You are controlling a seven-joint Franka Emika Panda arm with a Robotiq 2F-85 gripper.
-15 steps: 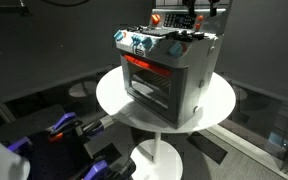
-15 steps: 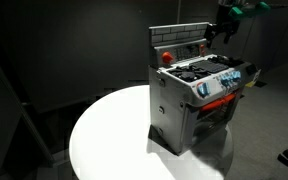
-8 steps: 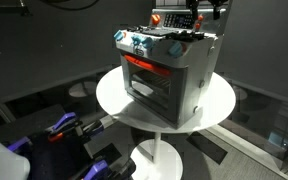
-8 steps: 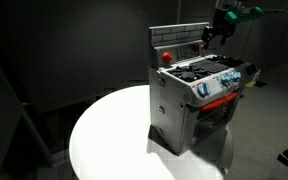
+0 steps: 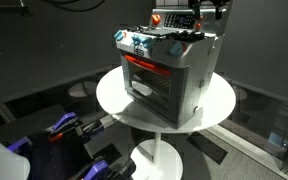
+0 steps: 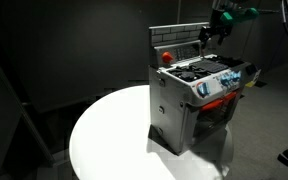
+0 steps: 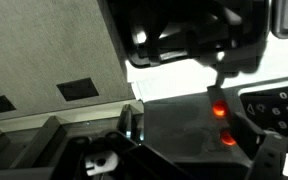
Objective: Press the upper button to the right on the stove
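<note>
The silver-grey toy stove [image 5: 169, 65] with a red-trimmed oven door stands on a white round table; it also shows in an exterior view [image 6: 194, 100]. My gripper [image 5: 197, 17] hangs at the right end of the raised back panel, as the other exterior view also shows [image 6: 213, 33]. In the wrist view the gripper [image 7: 221, 82] comes in from the bottom, its fingers apart. The right finger's tip ends just right of the upper red glowing button [image 7: 218, 109]; a lower red button [image 7: 228, 139] sits below it. Contact with the button cannot be told.
The white round table [image 5: 114, 95] [image 6: 104, 135] stands on a white pedestal [image 5: 159, 155]. A red round button [image 6: 166, 56] sits at the other end of the panel. Purple-and-black gear [image 5: 64, 127] lies on the floor. Dark curtains surround the scene.
My gripper has shifted slightly along the top of the back panel and sits closer to it. The stove has not moved.
</note>
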